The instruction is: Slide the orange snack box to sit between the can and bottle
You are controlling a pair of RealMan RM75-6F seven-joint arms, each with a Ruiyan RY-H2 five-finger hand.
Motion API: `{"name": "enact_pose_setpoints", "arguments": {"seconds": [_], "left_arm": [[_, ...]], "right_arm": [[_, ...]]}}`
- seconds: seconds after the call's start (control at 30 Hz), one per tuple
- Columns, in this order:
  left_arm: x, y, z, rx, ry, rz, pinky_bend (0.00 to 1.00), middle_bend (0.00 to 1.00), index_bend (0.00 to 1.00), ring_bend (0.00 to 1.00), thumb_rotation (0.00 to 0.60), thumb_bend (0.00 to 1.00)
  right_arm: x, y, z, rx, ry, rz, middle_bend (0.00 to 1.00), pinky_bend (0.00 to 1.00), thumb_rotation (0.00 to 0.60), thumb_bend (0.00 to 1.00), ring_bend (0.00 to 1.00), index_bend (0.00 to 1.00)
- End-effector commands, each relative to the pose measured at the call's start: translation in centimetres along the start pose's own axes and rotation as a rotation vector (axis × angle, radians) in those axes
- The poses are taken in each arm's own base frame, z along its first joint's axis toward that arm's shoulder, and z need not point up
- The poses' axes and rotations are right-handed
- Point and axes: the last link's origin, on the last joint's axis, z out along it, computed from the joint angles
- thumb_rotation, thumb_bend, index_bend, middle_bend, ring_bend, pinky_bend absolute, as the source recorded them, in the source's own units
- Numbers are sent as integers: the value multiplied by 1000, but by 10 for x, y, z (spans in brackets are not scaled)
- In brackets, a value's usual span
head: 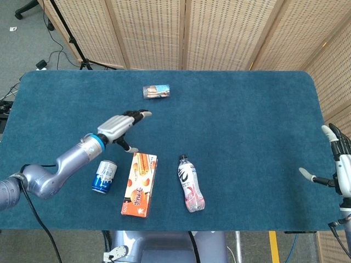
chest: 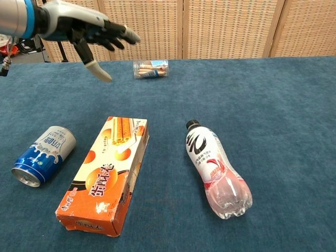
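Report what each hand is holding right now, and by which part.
Nothing is held. The left hand hangs open above the table, apart from the orange snack box, which lies flat between the can and bottle. The right hand is open at the table's edge.

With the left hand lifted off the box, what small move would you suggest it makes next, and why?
Probably just draw the left hand back toward its side. The orange snack box already lies flat between the can and the bottle, touching neither, and the hand hangs open above the table holding nothing. At most, nudge the box's far end to straighten its tilt.
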Motion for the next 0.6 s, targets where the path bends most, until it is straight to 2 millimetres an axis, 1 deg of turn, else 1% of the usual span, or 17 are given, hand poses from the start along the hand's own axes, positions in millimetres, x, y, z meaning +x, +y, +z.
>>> {"name": "enact_pose_setpoints", "arguments": {"seconds": [0.03,0.1,0.13,0.23,0.33,0.4,0.53,0.6], "left_arm": [[31,-33,-40,24,308,36,0,0,0,0,600,0],[32,-44,-56,40,355,52,0,0,0,0,600,0],[30,-53,-68,53,383,60,0,0,0,0,600,0],[19,-78,-99,96,427,73,0,0,0,0,600,0],[-2,-110,-139,170,449,48,0,0,0,0,600,0],[-15,-125,-160,204,467,26,0,0,0,0,600,0],[-43,-151,-199,290,509,30,0,0,0,0,600,0],[-58,-158,-216,336,524,42,0,0,0,0,600,0]], "right_arm": [[-2,-1,0,7,0,-4,0,0,600,0,0,5],[-3,-2,-1,12,1,-11,0,0,600,0,0,5],[-3,-3,-1,15,3,-15,0,0,600,0,0,5],[-5,-3,-2,18,10,-35,0,0,600,0,0,5],[-6,-2,-2,18,43,-92,0,0,600,0,0,5],[-7,-1,-2,23,61,-134,0,0,600,0,0,3],[-11,-2,-3,45,87,-187,0,0,600,0,0,0],[-12,-1,-4,46,94,-220,0,0,600,0,0,0]]}}
